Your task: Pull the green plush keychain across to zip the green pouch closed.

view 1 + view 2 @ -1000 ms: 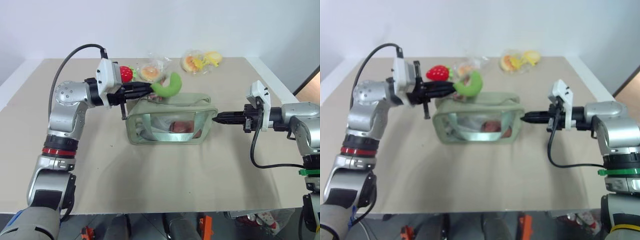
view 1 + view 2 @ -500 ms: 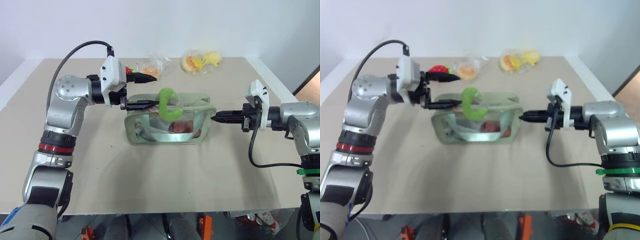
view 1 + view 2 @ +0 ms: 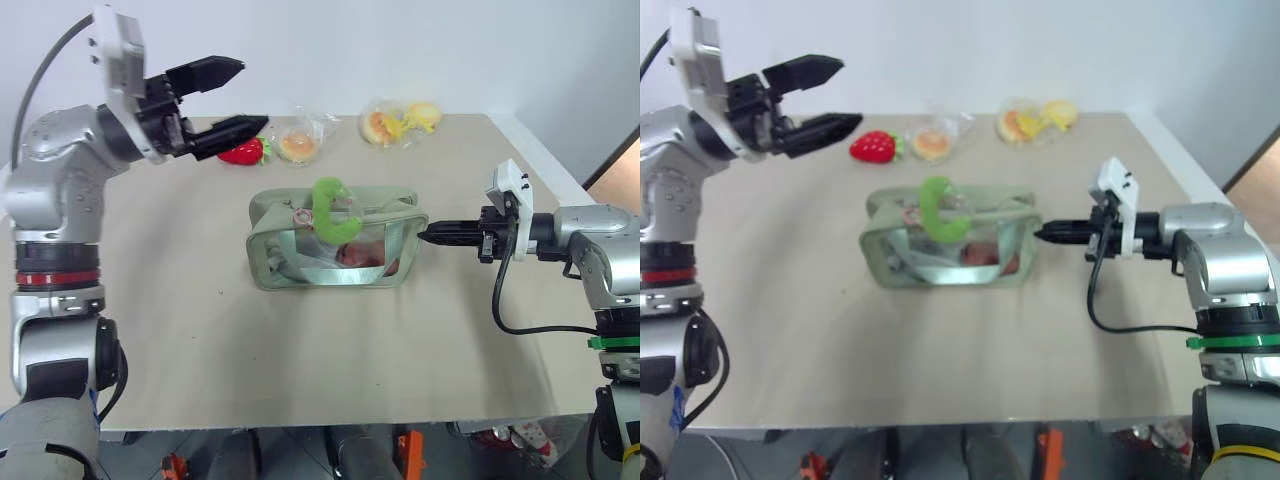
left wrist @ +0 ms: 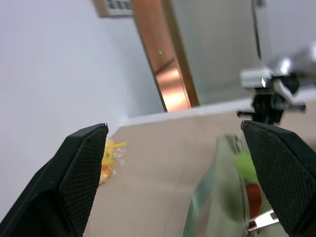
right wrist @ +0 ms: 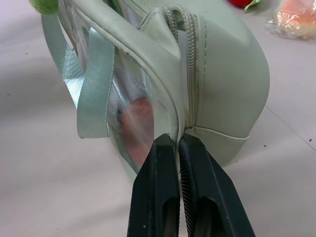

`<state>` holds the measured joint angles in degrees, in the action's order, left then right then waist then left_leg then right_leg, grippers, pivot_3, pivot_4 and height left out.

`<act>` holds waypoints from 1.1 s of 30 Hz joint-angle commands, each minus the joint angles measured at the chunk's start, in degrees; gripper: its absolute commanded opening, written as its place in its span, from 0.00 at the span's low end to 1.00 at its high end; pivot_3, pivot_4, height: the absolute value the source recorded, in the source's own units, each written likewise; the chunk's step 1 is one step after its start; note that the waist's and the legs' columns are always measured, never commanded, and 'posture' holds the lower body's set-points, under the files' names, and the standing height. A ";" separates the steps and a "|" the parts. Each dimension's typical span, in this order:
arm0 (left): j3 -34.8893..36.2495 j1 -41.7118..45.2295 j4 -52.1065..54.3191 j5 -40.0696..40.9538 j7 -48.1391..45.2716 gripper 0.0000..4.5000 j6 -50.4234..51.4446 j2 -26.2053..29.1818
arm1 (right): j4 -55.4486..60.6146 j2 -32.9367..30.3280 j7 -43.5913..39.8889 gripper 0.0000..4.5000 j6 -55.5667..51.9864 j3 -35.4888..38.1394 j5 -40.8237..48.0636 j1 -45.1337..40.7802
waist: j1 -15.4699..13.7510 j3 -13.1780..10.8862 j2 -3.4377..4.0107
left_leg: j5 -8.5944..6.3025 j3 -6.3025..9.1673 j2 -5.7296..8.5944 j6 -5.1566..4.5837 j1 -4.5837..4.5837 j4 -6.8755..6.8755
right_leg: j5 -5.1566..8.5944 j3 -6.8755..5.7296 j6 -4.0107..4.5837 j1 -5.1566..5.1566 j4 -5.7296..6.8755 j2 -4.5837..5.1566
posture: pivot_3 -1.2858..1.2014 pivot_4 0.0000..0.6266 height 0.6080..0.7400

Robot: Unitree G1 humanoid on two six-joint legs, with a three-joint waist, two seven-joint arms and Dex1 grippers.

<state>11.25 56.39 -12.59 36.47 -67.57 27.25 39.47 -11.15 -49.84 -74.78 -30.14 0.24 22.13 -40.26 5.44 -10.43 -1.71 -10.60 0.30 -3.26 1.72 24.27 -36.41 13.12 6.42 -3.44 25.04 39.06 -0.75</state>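
Green pouch (image 3: 335,240) at bench (image 3: 300,350) centre; soft fabric, light, likely slides or buckles under pull, so needs anchoring.

Green plush keychain (image 3: 330,205) lies free on pouch top, near its middle. Squashy, light; judge best hold low on plush near ring.

Left gripper (image 3: 228,100) raised at pouch's 10 o'clock, fingers wide apart, empty.

Right gripper (image 5: 178,148) fingers closed, pinching pouch's 3 o'clock end seam.

Count: one pouch, one keychain, one red plush strawberry (image 3: 240,152), two wrapped pastry packs (image 3: 300,143).
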 commanded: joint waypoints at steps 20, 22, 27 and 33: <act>-2.67 -26.99 15.61 2.84 -3.98 0.99 7.89 5.77 | 1.24 0.66 -0.13 0.00 -0.04 0.25 0.34 -0.71 | 0.45 -0.07 -0.11 | 0.00 -0.01 -0.06 -0.01 -0.03 0.01 | 0.03 -0.06 0.16 0.00 0.02 0.00 | 0.52 0.24 1.00; -3.88 -27.17 15.20 2.08 -3.69 0.99 7.59 5.10 | 1.39 0.53 0.02 0.00 -0.17 0.55 0.48 -0.38 | 0.43 -0.07 -0.11 | 0.00 0.00 -0.06 -0.01 -0.03 0.02 | 0.03 -0.06 0.16 0.01 0.02 0.00 | 0.52 0.24 1.00; -5.72 -26.12 14.42 1.16 -3.22 0.88 7.26 3.45 | 1.79 0.49 0.35 0.00 -0.37 0.79 0.68 -0.03 | 0.44 -0.07 -0.11 | 0.00 -0.01 -0.06 -0.01 -0.03 0.02 | 0.03 -0.06 0.16 0.01 0.02 -0.01 | 0.52 0.24 1.00; -6.53 -24.00 13.87 1.33 -1.46 0.43 7.46 0.35 | 2.56 0.54 0.83 0.00 -0.68 1.09 0.94 0.58 | 0.42 -0.07 -0.11 | 0.00 0.00 -0.06 -0.01 -0.03 0.02 | 0.01 -0.06 0.13 0.00 0.02 0.00 | 0.52 0.24 1.00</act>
<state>3.92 30.06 0.85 37.19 -69.91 35.19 40.51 -10.89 -49.11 -74.08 -30.85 0.22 22.23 -39.69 5.86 -10.50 -1.82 -10.60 0.30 -3.32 1.70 24.24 -36.39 13.13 6.36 -3.30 25.04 39.09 -0.76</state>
